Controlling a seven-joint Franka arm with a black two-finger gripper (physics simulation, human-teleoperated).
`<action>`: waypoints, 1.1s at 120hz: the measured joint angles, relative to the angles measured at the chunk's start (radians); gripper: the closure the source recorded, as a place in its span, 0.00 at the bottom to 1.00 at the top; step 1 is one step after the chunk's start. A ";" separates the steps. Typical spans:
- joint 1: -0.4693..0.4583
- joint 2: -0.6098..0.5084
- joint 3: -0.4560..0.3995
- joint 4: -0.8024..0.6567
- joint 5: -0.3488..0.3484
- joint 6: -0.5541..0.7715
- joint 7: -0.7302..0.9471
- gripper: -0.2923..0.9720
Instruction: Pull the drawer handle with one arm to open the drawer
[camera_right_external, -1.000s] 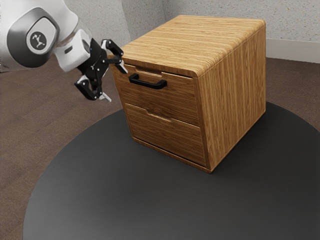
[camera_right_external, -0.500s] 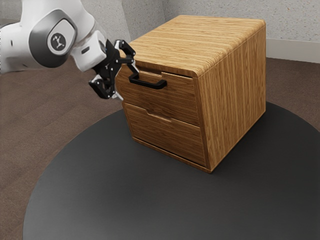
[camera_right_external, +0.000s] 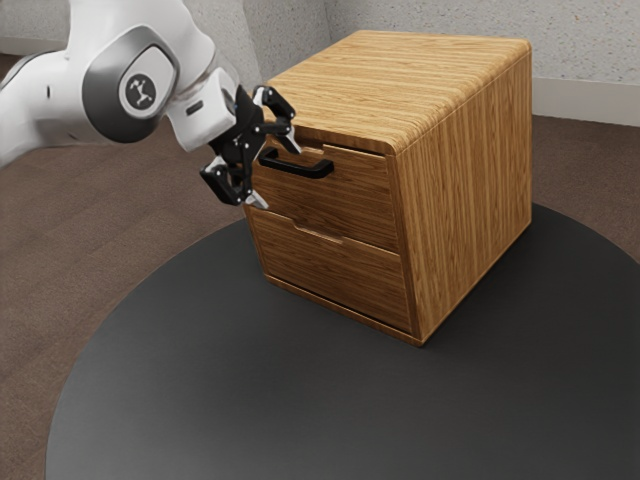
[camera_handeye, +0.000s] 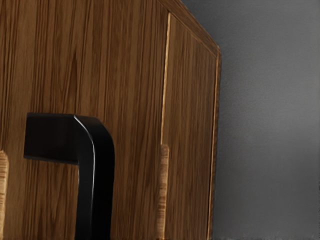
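Note:
A wooden two-drawer cabinet (camera_right_external: 440, 150) stands on a round black table (camera_right_external: 300, 400). Its top drawer (camera_right_external: 340, 195) carries a black bar handle (camera_right_external: 305, 168) and sits flush with the cabinet front. My gripper (camera_right_external: 272, 168) is at the handle's end on the exterior view's left. It is open, with one finger above the bar and one below it. In the wrist view the handle's bent end (camera_handeye: 94, 165) is close ahead against the drawer front (camera_handeye: 55, 65), and the lower drawer's panel (camera_handeye: 190, 125) lies beside it.
The lower drawer (camera_right_external: 335, 265) has a cut-out notch instead of a handle. Brown wood floor (camera_right_external: 90, 240) surrounds the table, and a grey wall (camera_right_external: 590, 40) runs behind the cabinet.
My arm has moved toward the exterior view's right, bringing the open gripper from beside the cabinet's corner up to the handle's end.

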 joint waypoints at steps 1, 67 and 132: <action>0.001 0.000 0.000 0.000 0.000 0.000 0.000 0.23; 0.015 0.007 0.001 -0.010 -0.001 0.002 -0.002 0.23; 0.014 0.001 0.003 -0.010 0.005 0.005 0.002 0.53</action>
